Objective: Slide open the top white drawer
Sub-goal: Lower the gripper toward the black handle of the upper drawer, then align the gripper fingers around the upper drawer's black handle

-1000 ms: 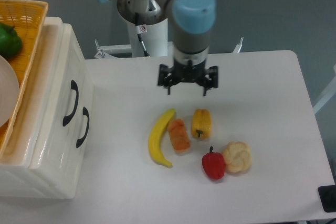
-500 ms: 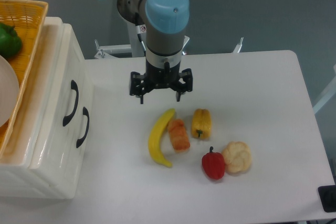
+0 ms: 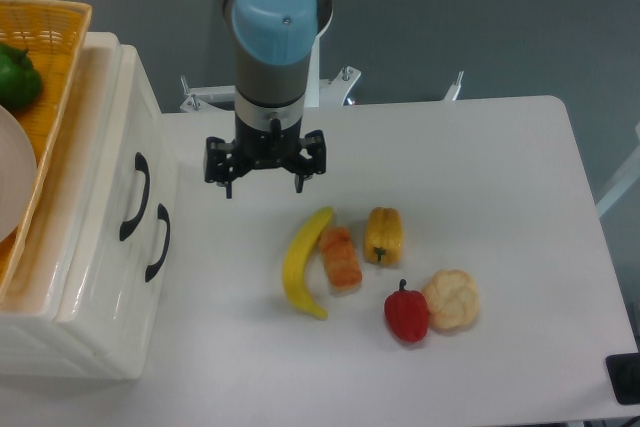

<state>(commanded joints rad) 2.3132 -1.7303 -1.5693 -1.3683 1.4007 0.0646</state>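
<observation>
nearest the camera, on the white worktop point(image 3: 520, 177), lies a cluster of toy food: a red pepper point(image 3: 407, 313) touching a pale bread roll point(image 3: 452, 299), then a banana point(image 3: 304, 261), an orange pastry-like piece point(image 3: 341, 258) and a yellow pepper point(image 3: 384, 234) just behind them. none of these has shifted over the past second.

at the left edge stands a glossy cream cabinet point(image 3: 85, 297) with two black handles on its front. the top white drawer point(image 3: 108, 182) carries the upper handle point(image 3: 135, 197); the lower handle point(image 3: 158, 242) sits just below and to its right. both drawers look fully closed, so the task has not yet begun. a wicker basket point(image 3: 50, 57) with a green pepper point(image 3: 18, 77) rests on top of the cabinet.

farther back, the gripper point(image 3: 265, 155) hangs above the worktop with its fingers spread apart and nothing between them. this is what has changed: over the last second the arm has swept steadily leftward, from above the yellow pepper to a spot behind the banana and slightly left of it, and is now much nearer the cabinet front, though not touching it. this reads as the approach toward the upper handle; the gripper likely still needs to close the remaining gap and line up with it.
</observation>
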